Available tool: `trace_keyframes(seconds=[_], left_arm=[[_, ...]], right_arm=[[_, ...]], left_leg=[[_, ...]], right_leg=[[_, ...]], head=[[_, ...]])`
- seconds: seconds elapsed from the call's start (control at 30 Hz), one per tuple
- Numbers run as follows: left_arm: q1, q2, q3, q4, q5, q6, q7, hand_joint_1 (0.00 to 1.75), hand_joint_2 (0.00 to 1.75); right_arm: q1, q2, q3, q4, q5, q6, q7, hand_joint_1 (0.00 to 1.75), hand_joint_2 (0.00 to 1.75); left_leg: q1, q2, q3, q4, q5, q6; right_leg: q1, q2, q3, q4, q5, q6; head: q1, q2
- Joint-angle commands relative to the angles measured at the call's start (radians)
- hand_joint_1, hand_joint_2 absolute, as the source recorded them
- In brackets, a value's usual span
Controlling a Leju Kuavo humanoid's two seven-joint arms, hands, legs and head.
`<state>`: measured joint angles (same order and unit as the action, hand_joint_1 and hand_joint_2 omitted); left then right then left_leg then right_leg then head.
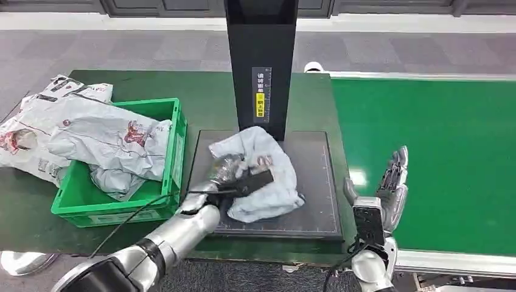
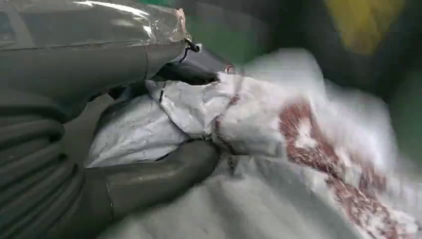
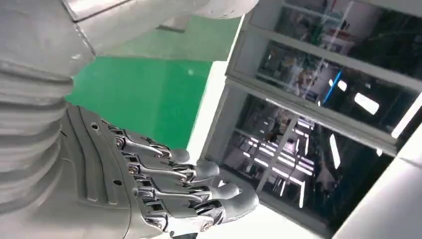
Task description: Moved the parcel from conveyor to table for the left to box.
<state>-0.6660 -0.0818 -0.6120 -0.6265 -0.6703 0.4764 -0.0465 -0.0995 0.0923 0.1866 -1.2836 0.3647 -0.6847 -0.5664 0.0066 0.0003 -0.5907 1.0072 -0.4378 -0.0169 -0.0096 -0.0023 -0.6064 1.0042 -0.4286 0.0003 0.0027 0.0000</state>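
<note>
The robot's left hand [image 1: 234, 173] grips a crumpled pale grey plastic mailer parcel [image 1: 261, 173] moving above the dark square platform [image 1: 316, 201] of the green-topped table [image 1: 207, 97].
Its fingers [image 2: 164, 172] clamp a fold of the parcel. The right hand [image 1: 389, 188] hangs empty, fingers straight and apart, at the edge of the green conveyor belt [image 1: 438, 152]. Beside the platform, a green plastic crate [image 1: 173, 152] holds more grey mailer bags [image 1: 115, 143].
</note>
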Motion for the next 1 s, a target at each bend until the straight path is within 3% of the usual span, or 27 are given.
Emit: trace_keyframes(seconds=[0.03, 0.13, 0.33, 0.37, 0.43, 0.5, 0.57, 0.9, 1.0], left_arm=[[-0.157, 0.232, 0.464, -0.173, -0.196, 0.135, -0.049, 1.75, 1.75], [-0.150, 0.212, 0.503, -0.154, -0.125, 0.092, -0.061, 1.75, 1.75], [-0.124, 0.273, 0.573, -0.073, -0.069, 0.212, -0.160, 1.75, 1.75], [-0.088, 0.274, 0.637, -0.115, -0.061, 0.222, -0.194, 1.75, 1.75], [-0.081, 0.280, 0.663, -0.094, 0.012, 0.207, -0.236, 1.75, 1.75], [-0.073, 0.275, 0.701, -0.111, -0.006, 0.222, -0.251, 1.75, 1.75], [-0.073, 0.250, 0.803, -0.132, -0.194, 0.222, -0.239, 1.75, 1.75], [-0.073, 0.250, 0.803, -0.132, -0.194, 0.222, -0.239, 1.75, 1.75], [-0.076, 0.249, 0.834, -0.120, -0.460, 0.222, -0.128, 1.75, 1.75]], right_arm=[[-0.010, 0.023, -0.048, 0.006, -0.045, 0.002, -0.033, 0.00, 1.75], [-0.016, 0.018, -0.046, 0.012, -0.048, 0.003, -0.033, 0.00, 1.75], [-0.035, 0.014, -0.045, 0.039, -0.081, 0.011, -0.042, 0.00, 1.75], [-0.044, 0.016, -0.039, 0.047, -0.077, 0.004, -0.050, 0.00, 1.75], [-0.054, 0.015, -0.032, 0.053, -0.074, -0.004, -0.048, 0.00, 1.75], [-0.058, 0.011, -0.033, 0.055, -0.076, -0.006, -0.044, 0.00, 1.75], [-0.070, 0.004, -0.047, 0.061, -0.089, -0.010, -0.037, 0.00, 1.75], [-0.070, 0.004, -0.047, 0.061, -0.089, -0.010, -0.037, 0.00, 1.75], [-0.066, 0.003, -0.055, 0.048, -0.094, -0.007, -0.038, 0.00, 1.75]], left_leg=[[0.002, 0.009, -0.004, 0.002, -0.001, -0.002], [0.004, 0.006, -0.002, 0.000, 0.001, -0.003], [0.003, 0.008, -0.001, -0.002, 0.001, -0.002], [0.003, 0.005, -0.002, -0.002, 0.001, -0.002], [0.003, 0.012, 0.002, -0.006, 0.001, -0.002], [0.002, 0.010, -0.001, -0.002, 0.001, -0.004], [0.003, 0.010, 0.001, -0.006, 0.001, -0.003], [0.003, 0.004, -0.005, -0.001, 0.001, -0.003], [0.003, 0.003, -0.004, -0.002, 0.001, -0.003]], right_leg=[[0.003, 0.010, -0.007, 0.002, 0.002, -0.002], [0.003, 0.006, -0.006, 0.001, 0.002, -0.003], [0.004, 0.009, -0.005, -0.001, 0.002, -0.003], [0.004, 0.006, -0.004, -0.001, 0.002, -0.002], [0.004, 0.013, -0.002, -0.005, 0.004, -0.003], [0.003, 0.010, -0.006, 0.000, 0.002, -0.004], [0.003, 0.010, -0.004, -0.003, 0.003, -0.004], [0.004, 0.004, -0.007, 0.000, 0.001, -0.004], [0.004, 0.004, -0.006, -0.001, 0.002, -0.004]], head=[[0.000, 0.000], [0.000, 0.000], [0.000, 0.000], [0.000, 0.000], [0.000, 0.000], [0.000, 0.000], [0.000, 0.000], [0.000, 0.000], [0.000, 0.000]])
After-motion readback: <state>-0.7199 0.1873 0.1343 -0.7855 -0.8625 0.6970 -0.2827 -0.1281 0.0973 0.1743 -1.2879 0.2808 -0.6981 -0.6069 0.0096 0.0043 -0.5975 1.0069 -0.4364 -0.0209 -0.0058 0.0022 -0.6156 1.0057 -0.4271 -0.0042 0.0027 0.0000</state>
